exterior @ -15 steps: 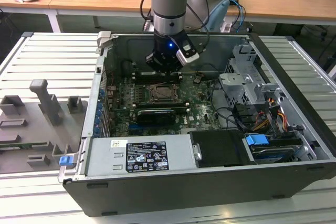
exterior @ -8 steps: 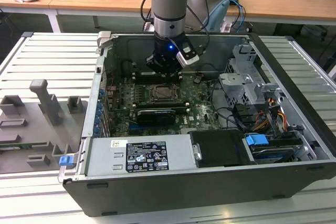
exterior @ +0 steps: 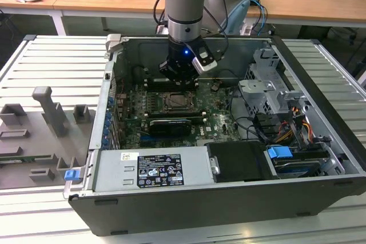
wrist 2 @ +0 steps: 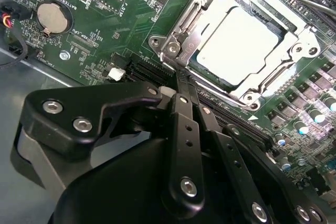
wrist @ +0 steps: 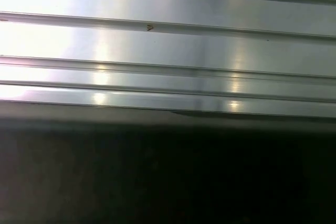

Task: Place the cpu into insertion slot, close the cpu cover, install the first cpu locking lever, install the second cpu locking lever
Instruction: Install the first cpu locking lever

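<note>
Cpu (wrist 2: 237,43) seated, cpu cover (wrist 2: 194,11) down; tool (wrist 2: 185,80) pressed together at socket edge; press lever gently, squarely

An open computer case (exterior: 320,158) lies on a ribbed metal tabletop (exterior: 51,61). Inside it, a green motherboard (exterior: 214,115) sits flat, with a labelled power supply (exterior: 154,170) along the near wall and a blue tab (exterior: 279,155) beside a drive bay at the exterior view's right. Grey fixture blocks (exterior: 54,112) stand on the tabletop at the exterior view's left. In the second wrist view, a coin battery (wrist 2: 52,17) sits on the board.
</note>
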You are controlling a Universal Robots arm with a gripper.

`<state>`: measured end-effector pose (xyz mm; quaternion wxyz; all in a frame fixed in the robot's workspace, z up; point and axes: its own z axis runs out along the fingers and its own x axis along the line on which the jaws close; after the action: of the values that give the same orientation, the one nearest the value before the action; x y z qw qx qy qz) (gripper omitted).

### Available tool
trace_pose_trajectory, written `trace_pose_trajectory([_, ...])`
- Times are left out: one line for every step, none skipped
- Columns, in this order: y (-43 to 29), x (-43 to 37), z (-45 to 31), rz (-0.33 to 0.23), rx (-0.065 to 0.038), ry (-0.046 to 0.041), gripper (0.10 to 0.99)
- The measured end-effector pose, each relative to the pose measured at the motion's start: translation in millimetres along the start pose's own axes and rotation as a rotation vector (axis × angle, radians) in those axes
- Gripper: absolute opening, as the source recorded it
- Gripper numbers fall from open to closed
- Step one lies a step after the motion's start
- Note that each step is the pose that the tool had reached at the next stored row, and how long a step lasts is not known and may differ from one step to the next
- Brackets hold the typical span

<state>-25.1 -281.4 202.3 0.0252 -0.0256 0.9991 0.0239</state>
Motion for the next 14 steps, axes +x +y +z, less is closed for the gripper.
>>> trace_pose_trajectory([0.0, 0.0, 0.5, 0.0, 0.0, 0.0006, 0.106])
trace_pose_trajectory([-0.3, 0.0, 1.2, 0.0, 0.001, 0.0019, 0.106])
trace_pose_trajectory([-0.3, -0.1, 1.4, 0.0, 0.001, 0.0023, 0.106])
trace_pose_trajectory([-0.3, -0.1, 1.4, 0.0, 0.001, 0.0025, 0.106])
trace_pose_trajectory([-0.3, -0.2, 1.5, 0.0, 0.001, 0.0024, 0.106])
trace_pose_trajectory([-0.2, -0.2, 1.1, 0.0, 0.0, 0.0021, 0.106])
trace_pose_trajectory([-0.1, -0.4, 0.5, 0.0, -0.001, 0.0016, 0.106])
trace_pose_trajectory([0.0, -0.5, -1.2, 0.0, -0.001, 0.0015, 0.106])
trace_pose_trajectory([0.1, -0.6, -5.5, 0.0, 0.0, 0.0022, 0.106])
trace_pose_trajectory([0.3, -0.8, -9.5, 0.0, 0.0, 0.0022, 0.106])
trace_pose_trajectory([0.4, -1.0, -12.0, 0.0, 0.0, 0.0021, 0.106])
trace_pose_trajectory([0.4, -1.1, -13.5, 0.0, 0.0, 0.002, 0.106])
trace_pose_trajectory([-0.9, -1.0, -13.6, 0.0, 0.0, 0.0022, 0.106])
trace_pose_trajectory([-2.1, -0.9, -13.7, 0.0, 0.0, 0.0022, 0.106])
